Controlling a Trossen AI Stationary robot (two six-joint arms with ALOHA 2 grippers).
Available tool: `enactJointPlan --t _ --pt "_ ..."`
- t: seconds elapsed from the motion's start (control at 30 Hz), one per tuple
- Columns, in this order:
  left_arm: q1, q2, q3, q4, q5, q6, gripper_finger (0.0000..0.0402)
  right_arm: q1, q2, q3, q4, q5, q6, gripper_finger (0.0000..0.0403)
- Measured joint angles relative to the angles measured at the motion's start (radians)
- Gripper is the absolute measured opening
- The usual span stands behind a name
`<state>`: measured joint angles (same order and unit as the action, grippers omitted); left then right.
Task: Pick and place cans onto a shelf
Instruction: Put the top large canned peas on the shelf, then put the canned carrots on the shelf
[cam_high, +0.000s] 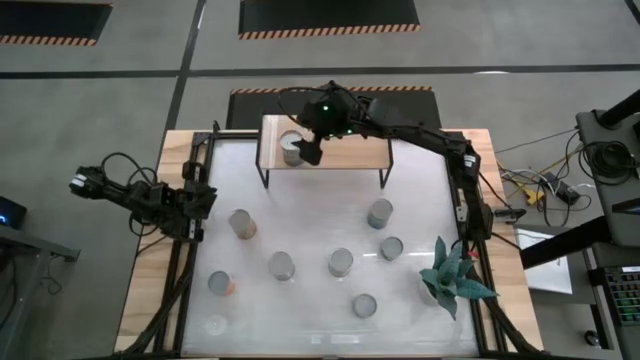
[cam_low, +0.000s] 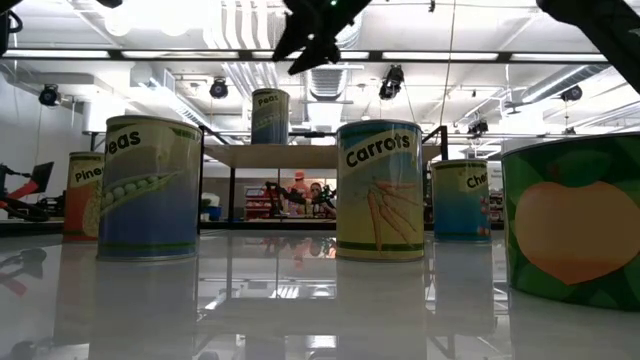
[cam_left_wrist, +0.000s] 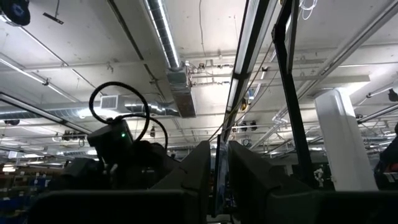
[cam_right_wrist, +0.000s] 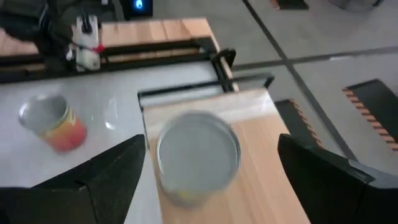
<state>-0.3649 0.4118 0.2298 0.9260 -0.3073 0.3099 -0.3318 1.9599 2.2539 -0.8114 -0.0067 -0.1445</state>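
One can (cam_high: 291, 148) with a silver top stands upright on the left end of the light-wood shelf (cam_high: 350, 152) at the table's far side. It also shows in the right wrist view (cam_right_wrist: 198, 155) and in the low view (cam_low: 270, 115). My right gripper (cam_high: 306, 150) is open just above this can and a little to its right, its fingers (cam_right_wrist: 118, 168) apart on either side and touching nothing. Several other cans stand upright on the white table, among them one with an orange-red label (cam_right_wrist: 53, 124). My left gripper (cam_high: 205, 200) waits at the table's left edge, shut and empty.
Loose cans stand at the table's middle (cam_high: 340, 262), left (cam_high: 242, 224), right (cam_high: 380, 213) and near side (cam_high: 364, 305). A green spiky plant (cam_high: 455, 275) sits at the near right. The shelf's middle and right parts are bare wood. Black frame rails (cam_high: 470, 200) run along both table sides.
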Motion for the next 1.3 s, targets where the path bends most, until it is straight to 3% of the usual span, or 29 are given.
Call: enactJointPlan --t 0.1,0.33,0.47,0.63,1.03,1.3 --pt "0.000 0.000 0.000 0.000 0.000 0.000 0.0039 -0.001 -0.010 -0.004 -0.085 0.007 0.000 0.0306" --pt "0.000 0.000 0.000 0.000 0.000 0.000 0.0039 -0.009 -0.001 -0.074 -0.128 0.051 0.006 0.0156" --pt "0.000 0.000 0.000 0.000 0.000 0.000 0.0039 -0.009 0.005 -0.122 -0.070 0.060 0.006 0.0082" --pt "0.000 0.000 0.000 0.000 0.000 0.000 0.0039 -0.009 0.005 -0.157 0.032 0.059 -0.001 0.0019" --pt "0.000 0.000 0.000 -0.001 0.000 0.000 0.0039 -0.003 0.004 -0.160 0.076 0.057 -0.014 0.0013" --pt "0.000 0.003 0.000 -0.015 0.000 0.013 0.0039 0.102 -0.113 -0.206 -0.065 0.058 0.007 0.0013"
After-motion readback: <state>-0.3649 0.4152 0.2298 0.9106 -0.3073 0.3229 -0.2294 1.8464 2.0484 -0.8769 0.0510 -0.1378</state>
